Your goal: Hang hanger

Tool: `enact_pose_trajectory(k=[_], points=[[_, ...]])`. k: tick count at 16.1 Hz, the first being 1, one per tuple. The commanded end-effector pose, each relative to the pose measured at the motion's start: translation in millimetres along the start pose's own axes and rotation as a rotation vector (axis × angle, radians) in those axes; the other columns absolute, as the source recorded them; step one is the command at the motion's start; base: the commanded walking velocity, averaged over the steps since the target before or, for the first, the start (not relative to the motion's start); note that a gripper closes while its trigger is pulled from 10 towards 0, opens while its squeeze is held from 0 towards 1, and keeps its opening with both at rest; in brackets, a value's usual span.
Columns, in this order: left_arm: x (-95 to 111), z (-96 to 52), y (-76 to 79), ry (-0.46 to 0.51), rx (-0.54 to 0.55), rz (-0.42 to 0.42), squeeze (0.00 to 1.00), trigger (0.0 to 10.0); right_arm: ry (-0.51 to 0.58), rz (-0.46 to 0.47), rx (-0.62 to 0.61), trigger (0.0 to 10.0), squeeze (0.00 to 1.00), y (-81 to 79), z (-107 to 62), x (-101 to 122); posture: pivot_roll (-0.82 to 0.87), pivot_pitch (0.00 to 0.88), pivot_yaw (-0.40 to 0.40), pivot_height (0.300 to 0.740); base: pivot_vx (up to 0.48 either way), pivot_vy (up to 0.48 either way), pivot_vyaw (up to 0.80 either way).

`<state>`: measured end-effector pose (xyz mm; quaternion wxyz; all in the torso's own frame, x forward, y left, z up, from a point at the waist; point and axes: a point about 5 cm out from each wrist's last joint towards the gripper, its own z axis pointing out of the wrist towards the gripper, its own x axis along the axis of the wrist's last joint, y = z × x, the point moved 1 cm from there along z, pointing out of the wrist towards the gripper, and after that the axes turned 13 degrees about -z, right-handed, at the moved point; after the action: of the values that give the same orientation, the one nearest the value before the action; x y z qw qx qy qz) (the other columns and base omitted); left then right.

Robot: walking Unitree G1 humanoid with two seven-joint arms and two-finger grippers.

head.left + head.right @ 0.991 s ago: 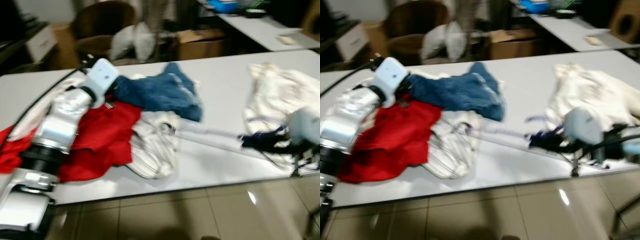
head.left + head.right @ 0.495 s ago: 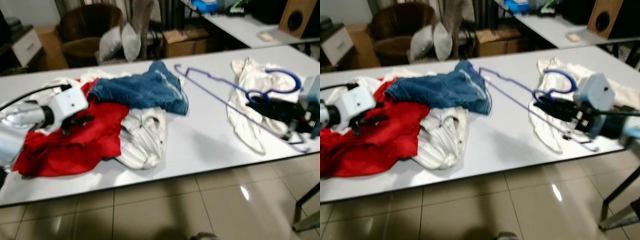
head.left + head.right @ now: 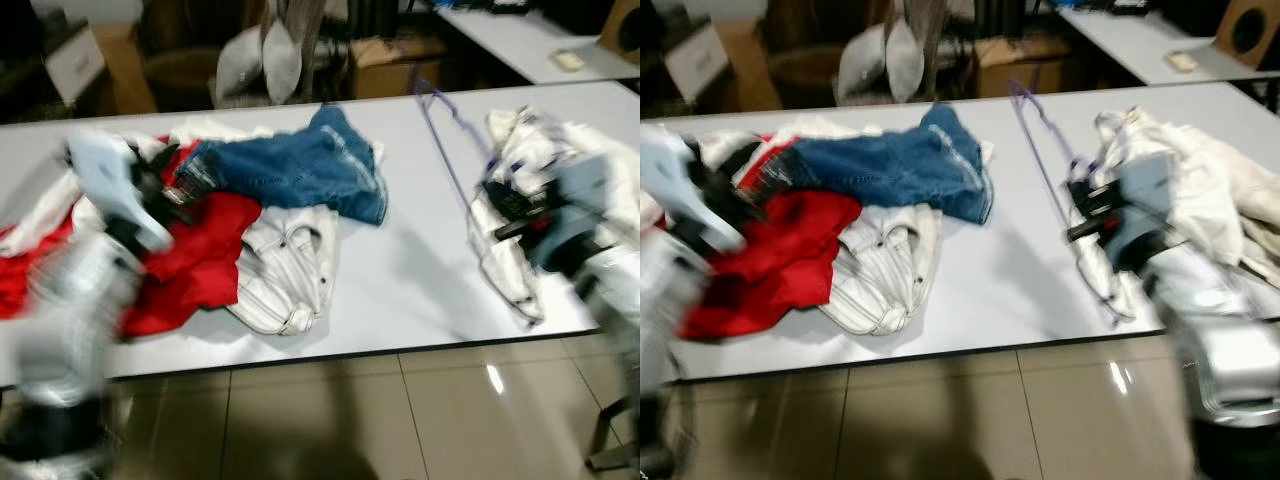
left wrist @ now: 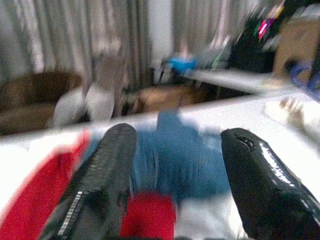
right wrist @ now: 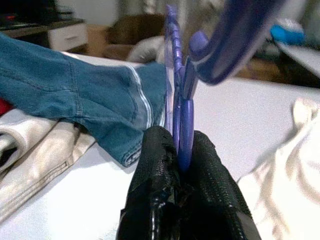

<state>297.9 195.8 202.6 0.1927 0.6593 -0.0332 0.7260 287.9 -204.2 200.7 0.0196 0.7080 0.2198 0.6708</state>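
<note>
A thin purple hanger (image 3: pixel 1038 128) is held above the white table (image 3: pixel 1020 290), its long bar reaching toward the table's far edge. My right gripper (image 5: pixel 181 145) is shut on the hanger's neck (image 5: pixel 183 112), and the curved hook (image 5: pixel 235 35) rises above the fingers. In the eye views the right gripper (image 3: pixel 1087 207) hovers by a white garment (image 3: pixel 1200 190) at the right of the table. My left gripper (image 4: pixel 175 165) is open with nothing between its black fingers (image 4: pixel 102 185); it hangs blurred over the red garment (image 3: pixel 205 262) at the left.
Blue jeans (image 3: pixel 295 170) and a white striped garment (image 3: pixel 285 272) lie mid-table. A bare stretch of table separates them from the white garment. Behind stand a brown armchair with pillows (image 3: pixel 260 60), a cardboard box (image 3: pixel 1025 62) and another table (image 3: pixel 1140 45). Tiled floor (image 3: pixel 400 420) runs in front.
The whole view has shifted. The hanger has swung in my right gripper, so its bar now points toward the far edge. My left arm has risen over the red garment.
</note>
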Motion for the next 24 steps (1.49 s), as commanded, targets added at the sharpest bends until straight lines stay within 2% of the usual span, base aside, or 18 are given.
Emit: enact_pose_trajectory(k=[1, 3, 4, 6, 7, 9, 10, 12, 16, 24], points=[[-7.6, -0.4, 10.3, -0.01, 0.013, 0.04, 0.65, 10.0, -0.003, -0.016, -0.045, 10.0, 0.0, -3.6, -1.9, 3.5, -0.2, 0.0, 0.038, 0.74, 0.0, 0.0, 0.0], [-32.2, -1.9, 26.3, -0.078, 0.04, 0.041, 0.65, 10.0, 0.024, -0.068, -0.087, 10.0, 0.0, -19.1, -1.3, 6.8, -0.21, 0.0, 0.038, 0.74, 0.0, 0.0, 0.0], [-35.3, -1.8, 29.2, -0.088, 0.04, 0.054, 0.65, 10.0, 0.021, -0.078, -0.101, 10.0, 0.0, -21.9, -1.7, 5.9, -0.22, 0.0, 0.037, 0.74, 0.0, -0.251, 0.0], [-42.0, -1.2, 38.2, -0.099, 0.05, 0.054, 0.65, 10.0, 0.007, -0.067, -0.137, 10.0, 0.0, -29.4, -5.0, 2.1, -0.22, 0.0, 0.038, 0.74, 0.0, -0.307, 0.0], [-52.7, -1.3, 42.5, -0.122, 0.064, 0.071, 0.65, 10.0, 0.001, -0.025, -0.187, 10.0, 0.0, -32.4, -10.0, -2.2, -0.23, 0.005, 0.044, 0.74, 0.0, -0.315, 0.0], [-68.3, -4.3, 39.8, -0.175, 0.078, 0.161, 0.65, 10.0, -0.026, -0.01, -0.215, 10.0, 0.0, -35.3, -15.1, -10.1, -0.24, 0.007, 0.052, 0.74, 0.0, -0.309, 0.0], [-73.5, -5.4, 37.3, -0.189, 0.088, 0.156, 0.65, 10.0, -0.051, -0.02, -0.222, 10.0, 0.0, -37.1, -17.4, -16.9, -0.24, 0.004, 0.058, 0.74, 0.0, -0.307, 0.0], [-72.6, -4.2, 38.5, -0.189, 0.082, 0.155, 0.65, 10.0, -0.07, 0.0, -0.248, 10.0, 0.0, -36.3, -19.1, -22.0, -0.24, 0.0, 0.069, 0.74, 0.0, -0.306, 0.0], [-76.6, 1.0, 39.6, -0.19, 0.074, 0.13, 0.65, 10.0, -0.083, -0.032, -0.252, 10.0, 0.0, -37.7, -24.8, -25.1, -0.26, 0.006, 0.107, 0.74, 0.0, -0.304, 0.0], [-77.5, 1.0, 42.4, -0.186, 0.065, 0.125, 0.65, 10.0, -0.093, -0.048, -0.231, 10.0, 0.0, -39.4, -24.9, -27.4, -0.26, 0.013, 0.1, 0.74, 0.0, -0.302, 0.0]])
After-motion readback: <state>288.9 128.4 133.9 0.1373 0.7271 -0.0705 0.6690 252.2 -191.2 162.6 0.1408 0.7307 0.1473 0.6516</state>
